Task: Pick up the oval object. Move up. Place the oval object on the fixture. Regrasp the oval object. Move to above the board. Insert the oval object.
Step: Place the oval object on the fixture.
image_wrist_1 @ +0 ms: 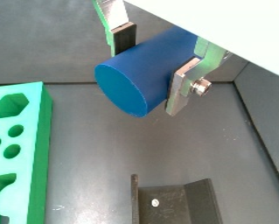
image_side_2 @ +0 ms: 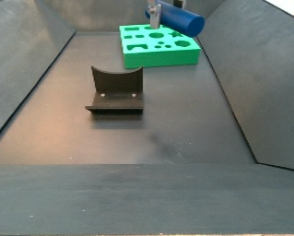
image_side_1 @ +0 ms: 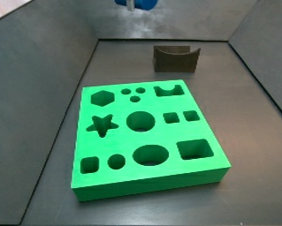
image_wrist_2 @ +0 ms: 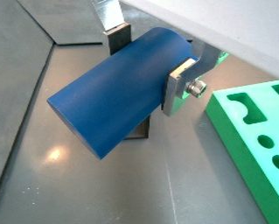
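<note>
The gripper (image_wrist_1: 153,63) is clamping the oval object (image_wrist_1: 145,75), a smooth blue peg, between its flat silver fingers (image_wrist_1: 184,85), and both wrist views are showing the plates pressing against the peg's curved sides while its oval end face is pointing outward (image_wrist_2: 115,96). Taking the fixture (image_side_2: 114,90) as the landmark, the gripper (image_side_2: 156,13) is hanging well above the grey floor (image_side_2: 149,129) with the peg (image_side_2: 180,20) raised clear of everything, well apart from the fixture and closer to the board (image_side_2: 160,44) beyond it. The fixture (image_side_1: 176,57) is standing alone on the floor just past the board's far edge in a side view, its curved notch facing up. The board (image_side_1: 147,138) is lying flat, its star, hexagon, round and square holes all showing unfilled. At the upper edge of that side view only a sliver of blue (image_side_1: 140,3) is showing, probably the peg.
</note>
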### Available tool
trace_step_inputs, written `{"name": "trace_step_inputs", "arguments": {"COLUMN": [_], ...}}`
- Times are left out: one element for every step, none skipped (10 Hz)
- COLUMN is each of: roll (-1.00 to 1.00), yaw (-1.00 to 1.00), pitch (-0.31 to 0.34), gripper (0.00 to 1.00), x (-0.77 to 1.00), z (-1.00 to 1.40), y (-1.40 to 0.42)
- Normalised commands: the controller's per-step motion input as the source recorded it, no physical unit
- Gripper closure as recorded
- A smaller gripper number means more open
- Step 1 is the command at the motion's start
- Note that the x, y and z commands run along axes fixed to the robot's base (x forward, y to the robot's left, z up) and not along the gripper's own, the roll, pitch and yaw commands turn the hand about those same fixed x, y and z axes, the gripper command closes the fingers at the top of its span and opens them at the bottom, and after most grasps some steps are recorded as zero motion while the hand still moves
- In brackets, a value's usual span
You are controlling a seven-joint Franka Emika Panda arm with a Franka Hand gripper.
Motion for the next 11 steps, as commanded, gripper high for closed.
{"name": "trace_step_inputs", "arguments": {"roll": [-0.15,-0.16,-0.19,-0.21,-0.24,-0.27,-0.33,-0.31,-0.23,-0.2,-0.17], "yaw": [-1.0,-1.0,-1.0,-1.0,-1.0,-1.0,-1.0,-0.87,-0.46,-0.33,-0.21], "pitch": [0.07,0.077,0.099,0.113,0.148,0.174,0.212,0.202,0.15,0.127,0.113], "gripper": [1.0,1.0,1.0,1.0,1.0,1.0,1.0,1.0,1.0,1.0,1.0], "x": [1.0,1.0,1.0,1.0,1.0,1.0,1.0,0.99,0.86,0.81,0.72], "z": [-0.01,-0.01,0.0,0.0,0.01,0.01,0.0,0.0,0.0,0.0,0.0], "y": [-0.17,-0.15,-0.1,-0.08,-0.06,-0.05,-0.02,-0.01,0.01,0.01,0.01]}}
